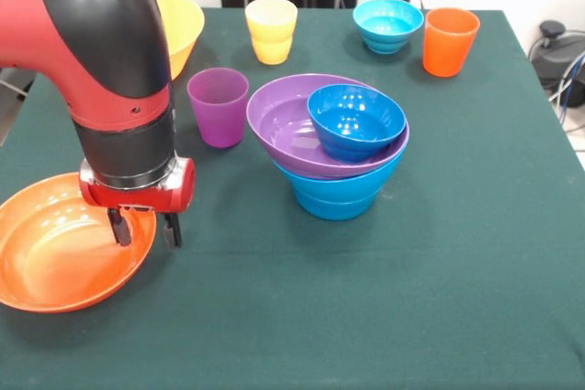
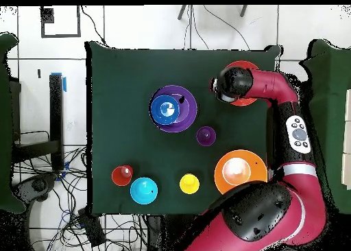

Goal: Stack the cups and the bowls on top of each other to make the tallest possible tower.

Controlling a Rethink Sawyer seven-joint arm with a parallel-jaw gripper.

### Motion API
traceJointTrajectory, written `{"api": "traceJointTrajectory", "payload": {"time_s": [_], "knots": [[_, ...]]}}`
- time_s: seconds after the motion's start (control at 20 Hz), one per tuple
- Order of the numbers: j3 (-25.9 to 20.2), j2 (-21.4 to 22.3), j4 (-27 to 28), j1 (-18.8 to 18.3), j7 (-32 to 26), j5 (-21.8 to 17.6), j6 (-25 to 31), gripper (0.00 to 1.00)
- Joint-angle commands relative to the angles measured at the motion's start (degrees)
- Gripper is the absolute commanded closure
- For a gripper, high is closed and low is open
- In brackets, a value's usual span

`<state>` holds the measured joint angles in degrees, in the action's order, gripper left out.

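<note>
My gripper (image 1: 144, 228) hangs low at the left and is open. One finger is inside the wide orange bowl (image 1: 55, 248) and the other outside, so they straddle its right rim. The tower (image 1: 340, 191) stands mid-table: mid-blue bowls at the bottom, the wide purple bowl (image 1: 288, 130) tilted on them, and the small dark blue bowl (image 1: 356, 121) inside it. The purple cup (image 1: 218, 107) stands between my arm and the tower. The yellow cup (image 1: 271, 30), small cyan bowl (image 1: 388, 25) and orange cup (image 1: 450, 40) stand at the far edge. The large yellow bowl (image 1: 186, 29) is partly behind my arm.
In the overhead view my arm's wrist covers part of the orange bowl (image 2: 245, 96) near the table's right edge. The tower (image 2: 173, 109) is left of it. The green cloth (image 1: 411, 299) covers the table. Cables and a dark device (image 1: 553, 52) lie off the table's right side.
</note>
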<state>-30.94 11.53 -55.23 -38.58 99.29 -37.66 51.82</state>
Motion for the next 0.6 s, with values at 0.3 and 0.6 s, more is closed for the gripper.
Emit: {"api": "traceJointTrajectory", "payload": {"time_s": [0.3,0.6], "knots": [[2.6,-4.0,4.8,0.3,-17.3,-6.3,2.8,0.00],[2.5,-4.2,4.4,-0.2,-16.8,-5.6,2.3,1.00]]}}
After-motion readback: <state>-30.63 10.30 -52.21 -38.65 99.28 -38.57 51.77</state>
